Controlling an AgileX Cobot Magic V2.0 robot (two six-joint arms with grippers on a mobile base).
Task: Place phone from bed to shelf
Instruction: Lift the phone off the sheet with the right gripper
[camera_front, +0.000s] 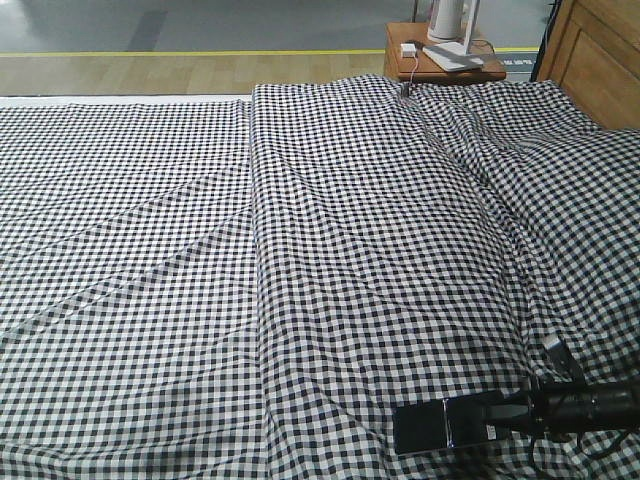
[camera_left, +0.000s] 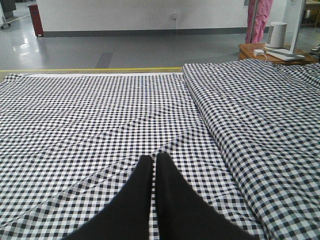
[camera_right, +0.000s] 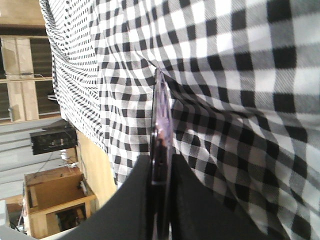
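Note:
The phone (camera_front: 437, 426), a glossy black slab, lies flat low over the gingham bed (camera_front: 300, 250) at the front right. My right gripper (camera_front: 497, 417) reaches in from the right and is shut on one end of it. In the right wrist view the phone (camera_right: 161, 115) shows edge-on, with a pinkish rim, between the two dark fingers of that gripper (camera_right: 159, 167), close against the checked fabric. My left gripper (camera_left: 154, 158) hangs shut and empty over the bed's (camera_left: 100, 115) left half. Pale wooden flooring lies far off.
A brown side table (camera_front: 440, 65) with a white appliance and charger stands behind the bed. A wooden cabinet (camera_front: 600, 50) rises at the back right. A long raised fold (camera_front: 255, 250) runs down the bedding. A brown wooden unit (camera_right: 55, 200) stands beyond the bed.

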